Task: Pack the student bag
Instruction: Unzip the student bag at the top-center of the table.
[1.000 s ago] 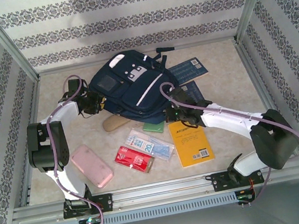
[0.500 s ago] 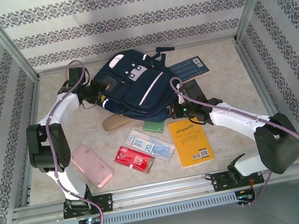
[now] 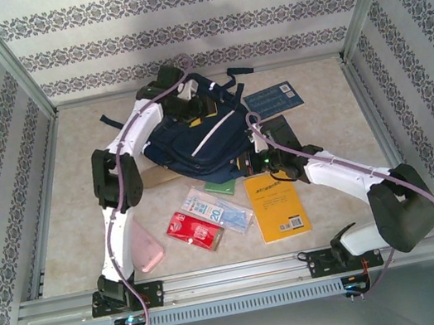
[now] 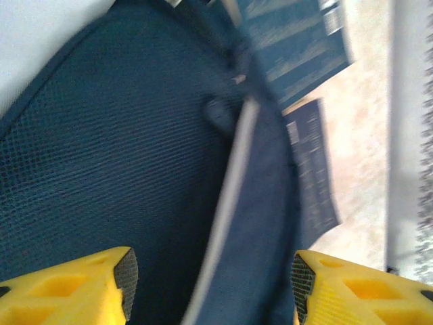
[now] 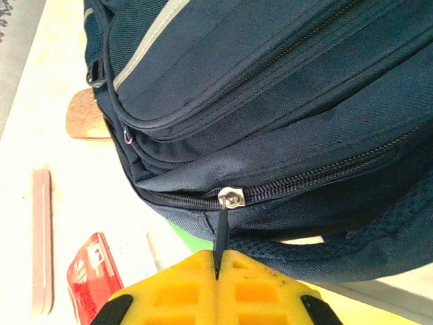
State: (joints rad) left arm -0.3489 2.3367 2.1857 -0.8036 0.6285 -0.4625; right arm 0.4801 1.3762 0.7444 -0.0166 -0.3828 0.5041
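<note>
Right wrist view gives me the clearest picture: my right pincer (image 5: 218, 261) is clamped on the zipper pull (image 5: 221, 233), a thin dark tab hanging from the silver slider (image 5: 232, 198) on the lowest seam of the student bag (image 5: 270, 88). The teeth run from the slider toward the right edge of the frame.

In the top external view the bag lies on the worktop (image 3: 327, 118) in the upper centre of the frame, with the left arm arched over its upper part. The left wrist view is smeared, but I make out the left pincer (image 4: 210, 288) standing wide with nothing gripped, above navy mesh and a pale stripe. I cannot tell whether it touches the fabric.

The step in hand, as I judge it, is opening this compartment. To do it well I'd draw the pull along the line of the teeth rather than away from the bag, so the tab doesn't slip from the grip. The bag is soft and will likely drag along, so I'd first bring the left pincer down to pin fabric near the top as an anchor. I'd go slowly at the curved corner, where the slider may jam. The yellow book (image 3: 278, 206) and red pack (image 3: 194, 230) lie just below the bag in the frame, so I'd carry the right wrist above them.
</note>
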